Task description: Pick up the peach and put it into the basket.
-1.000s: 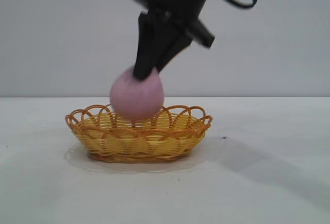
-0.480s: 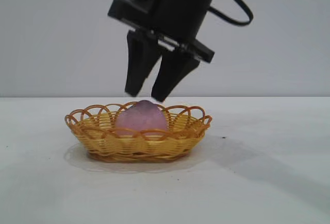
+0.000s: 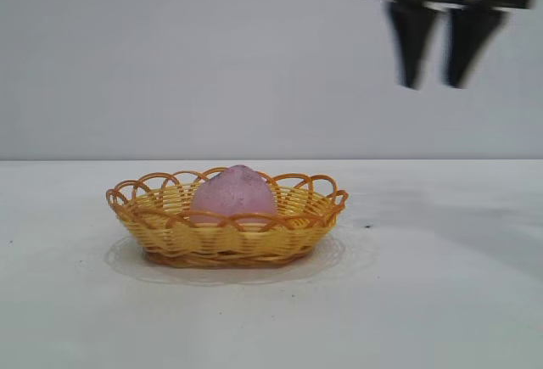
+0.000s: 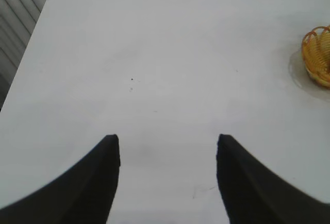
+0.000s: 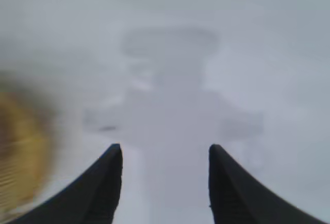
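The dull pink peach [image 3: 234, 192] lies inside the yellow wicker basket [image 3: 170, 232] with the orange looped rim, on the white table. My right gripper [image 3: 435, 85] hangs open and empty high up to the right of the basket, well clear of it. From the right wrist its jaws [image 5: 165, 149] stand apart over bare table, with the basket [image 5: 20, 157] as a yellow blur at one edge. My left gripper [image 4: 167, 139] is open over bare table, far from the basket [image 4: 318, 56], which shows only at the frame's edge.
White table [image 3: 424, 301] with a grey wall behind. The right arm's shadow falls on the table [image 5: 170, 100] below its jaws. A ribbed panel [image 4: 18, 7] lies beyond the table edge in the left wrist view.
The right gripper let go of the peach, which dropped into the basket. The gripper then rose and swung away to the right. The left gripper stayed put.
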Available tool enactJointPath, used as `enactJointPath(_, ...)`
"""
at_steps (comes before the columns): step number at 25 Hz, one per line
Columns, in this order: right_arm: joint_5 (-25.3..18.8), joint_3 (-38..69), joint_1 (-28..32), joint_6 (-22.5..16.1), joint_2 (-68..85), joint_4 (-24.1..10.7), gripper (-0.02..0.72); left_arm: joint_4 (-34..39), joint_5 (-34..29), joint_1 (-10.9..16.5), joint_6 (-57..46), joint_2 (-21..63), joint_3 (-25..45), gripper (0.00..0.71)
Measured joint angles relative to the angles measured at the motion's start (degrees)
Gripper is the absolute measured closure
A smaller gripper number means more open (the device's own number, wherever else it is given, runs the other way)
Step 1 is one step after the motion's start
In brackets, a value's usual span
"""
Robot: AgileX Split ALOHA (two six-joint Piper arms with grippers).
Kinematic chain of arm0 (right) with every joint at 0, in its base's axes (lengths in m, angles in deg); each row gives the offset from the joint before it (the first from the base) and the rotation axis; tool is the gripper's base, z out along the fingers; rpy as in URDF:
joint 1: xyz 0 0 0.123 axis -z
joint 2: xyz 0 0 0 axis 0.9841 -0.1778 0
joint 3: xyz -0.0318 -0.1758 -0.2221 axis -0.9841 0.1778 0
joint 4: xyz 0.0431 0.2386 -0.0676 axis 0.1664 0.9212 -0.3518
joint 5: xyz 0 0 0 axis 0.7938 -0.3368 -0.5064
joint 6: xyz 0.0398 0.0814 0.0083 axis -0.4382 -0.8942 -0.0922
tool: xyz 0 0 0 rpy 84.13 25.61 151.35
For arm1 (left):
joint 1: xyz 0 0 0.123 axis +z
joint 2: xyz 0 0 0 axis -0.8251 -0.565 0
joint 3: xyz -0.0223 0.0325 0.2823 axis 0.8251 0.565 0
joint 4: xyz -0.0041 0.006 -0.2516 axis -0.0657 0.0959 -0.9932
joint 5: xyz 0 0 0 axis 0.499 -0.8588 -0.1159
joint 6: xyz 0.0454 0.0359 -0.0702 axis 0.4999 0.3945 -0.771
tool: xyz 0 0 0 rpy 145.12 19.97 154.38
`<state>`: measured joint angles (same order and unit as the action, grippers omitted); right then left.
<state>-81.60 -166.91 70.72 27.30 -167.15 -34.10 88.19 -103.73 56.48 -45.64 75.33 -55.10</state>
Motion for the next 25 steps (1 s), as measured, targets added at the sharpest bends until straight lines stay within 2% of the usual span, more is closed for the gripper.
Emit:
enactJointPath(3, -0.2, 0.1, 2.0, 0.9, 0.1, 0.0, 0.378, 0.0, 0.0, 0.0, 0.0, 0.0, 0.0, 0.345)
enactJointPath(7, -3.2, 1.3, 2.8, 2.2, 3.4, 0.2, 0.378, 0.0, 0.0, 0.0, 0.0, 0.0, 0.0, 0.345)
enactJointPath(11, -5.1, 10.7, 2.9, 2.2, 12.6, 0.6, 0.378, 0.0, 0.0, 0.0, 0.0, 0.0, 0.0, 0.345)
enactJointPath(13, -1.5, 21.9, 2.9, 2.2, 20.9, 1.2, 0.378, 0.0, 0.0, 0.0, 0.0, 0.0, 0.0, 0.345)
enactJointPath(15, 4.0, 34.7, 2.9, 2.4, 34.6, 3.4, 0.378, 0.0, 0.0, 0.0, 0.0, 0.0, 0.0, 0.345)
enactJointPath(17, 4.9, 45.2, 2.9, 2.5, 48.8, 4.7, 0.378, 0.0, 0.0, 0.0, 0.0, 0.0, 0.0, 0.345)
enactJointPath(18, 3.8, 48.0, 2.9, 2.4, 55.9, 4.3, 0.378, 0.0, 0.0, 0.0, 0.0, 0.0, 0.0, 0.345)
enactJointPath(20, -1.8, 51.6, 2.9, 1.5, 67.1, 3.0, 0.378, 0.0, 0.0, 0.0, 0.0, 0.0, 0.0, 0.345)
enactJointPath(23, -9.4, 52.7, 2.9, 1.2, 82.6, 1.6, 0.378, 0.0, 0.0, 0.0, 0.0, 0.0, 0.0, 0.345)
enactJointPath(25, -12.8, 52.7, 2.9, 1.2, 94.1, 1.0, 0.378, 0.0, 0.0, 0.0, 0.0, 0.0, 0.0, 0.345)
